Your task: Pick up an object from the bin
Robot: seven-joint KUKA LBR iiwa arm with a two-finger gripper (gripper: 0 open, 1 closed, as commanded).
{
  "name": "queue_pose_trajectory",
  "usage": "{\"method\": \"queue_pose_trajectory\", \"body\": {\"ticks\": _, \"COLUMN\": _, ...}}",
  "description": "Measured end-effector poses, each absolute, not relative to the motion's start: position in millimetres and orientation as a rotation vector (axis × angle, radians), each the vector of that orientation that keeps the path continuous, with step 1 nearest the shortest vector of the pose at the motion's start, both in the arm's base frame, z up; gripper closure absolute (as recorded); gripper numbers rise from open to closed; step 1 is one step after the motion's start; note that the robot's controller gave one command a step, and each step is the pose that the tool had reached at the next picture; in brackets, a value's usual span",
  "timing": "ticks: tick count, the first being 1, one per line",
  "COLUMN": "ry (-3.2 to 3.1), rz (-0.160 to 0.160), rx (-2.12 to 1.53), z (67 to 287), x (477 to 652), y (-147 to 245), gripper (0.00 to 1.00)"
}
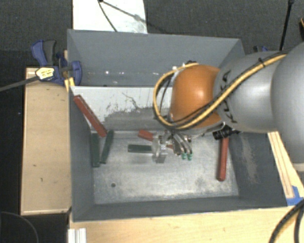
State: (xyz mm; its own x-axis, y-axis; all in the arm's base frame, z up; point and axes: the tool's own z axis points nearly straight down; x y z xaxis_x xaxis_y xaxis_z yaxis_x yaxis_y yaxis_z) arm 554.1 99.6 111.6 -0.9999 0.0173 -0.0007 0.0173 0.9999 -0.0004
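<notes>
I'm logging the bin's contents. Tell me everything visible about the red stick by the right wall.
The red stick is a long, narrow, brick-red bar, matte-looking. It lies on the bin floor near the right wall, running almost front to back, its far end by the arm, apart from the gripper and other things.

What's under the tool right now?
Bare bin floor shows around the tool. A dark bar and a small red piece lie just left of it in view. Whatever sits directly beneath it is covered.
</notes>
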Motion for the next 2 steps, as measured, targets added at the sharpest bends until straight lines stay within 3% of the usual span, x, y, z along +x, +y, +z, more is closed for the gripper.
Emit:
{"method": "queue_pose_trajectory", "body": {"ticks": 1, "ry": 3.142, "rz": 0.001, "rx": 0.030, "z": 109.6, "x": 554.1, "y": 101.7, "gripper": 0.00}}
{"method": "queue_pose_trajectory", "body": {"ticks": 2, "ry": 3.133, "rz": 0.004, "rx": -0.181, "z": 69.3, "x": 589.4, "y": 152.5, "gripper": 0.00}}
